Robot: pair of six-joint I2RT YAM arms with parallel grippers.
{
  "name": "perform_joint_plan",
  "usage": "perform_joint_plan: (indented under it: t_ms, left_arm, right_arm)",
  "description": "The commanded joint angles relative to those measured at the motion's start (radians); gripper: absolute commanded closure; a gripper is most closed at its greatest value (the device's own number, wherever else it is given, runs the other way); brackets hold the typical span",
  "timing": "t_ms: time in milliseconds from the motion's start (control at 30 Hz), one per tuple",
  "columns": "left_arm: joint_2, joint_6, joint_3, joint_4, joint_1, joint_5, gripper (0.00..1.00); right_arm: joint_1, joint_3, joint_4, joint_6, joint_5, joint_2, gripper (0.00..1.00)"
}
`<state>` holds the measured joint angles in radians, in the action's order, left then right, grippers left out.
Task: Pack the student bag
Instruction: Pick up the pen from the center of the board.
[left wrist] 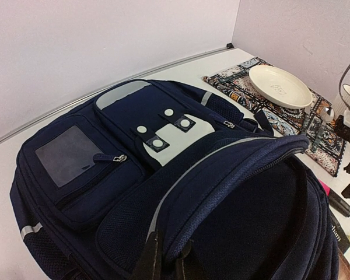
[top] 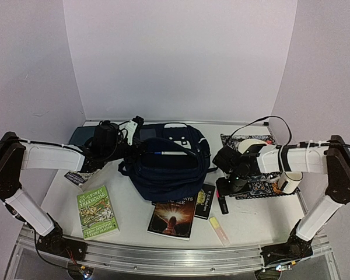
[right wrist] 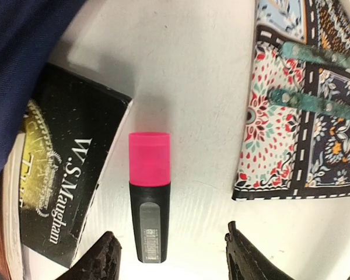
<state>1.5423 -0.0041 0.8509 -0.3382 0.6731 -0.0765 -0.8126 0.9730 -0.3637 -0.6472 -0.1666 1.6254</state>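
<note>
The student bag (top: 166, 169), dark navy with white patches, lies in the middle of the table with its mouth held up. My left gripper (left wrist: 169, 262) is shut on the rim of the bag's (left wrist: 134, 151) opening; from above it (top: 130, 146) sits at the bag's left top corner. A pale reflective strip runs along the bag's mouth. My right gripper (right wrist: 172, 262) hangs open just above a pink-capped highlighter (right wrist: 149, 198), which lies on the table between and ahead of the fingertips. From above, this gripper (top: 224, 192) is right of the bag, over the highlighter (top: 223, 205).
A black Maugham book (right wrist: 58, 186) lies left of the highlighter and a patterned placemat (right wrist: 303, 116) right of it. On the mat are a white plate (left wrist: 279, 86) and a cup (top: 290, 181). A green book (top: 97, 213), a dark book (top: 174, 217) and a yellow highlighter (top: 219, 229) lie near the front.
</note>
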Motion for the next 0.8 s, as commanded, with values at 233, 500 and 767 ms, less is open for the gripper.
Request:
perform_joint_plan:
  t_ms: [233,500,767]
  left_arm:
    - [-0.032,-0.029,0.044,-0.070,0.000,-0.001,1.00]
    - [-0.030,-0.028,0.046,-0.067,0.000,-0.010,1.00]
    - [-0.039,-0.028,0.046,-0.062,0.000,-0.006,1.00]
  right_arm:
    - [0.040,-0.010,0.030,-0.047,0.092,0.135,0.52]
    - [0.050,0.003,0.031,-0.044,0.087,0.198,0.61]
    - [0.050,-0.006,0.003,-0.031,0.044,0.130,0.89]
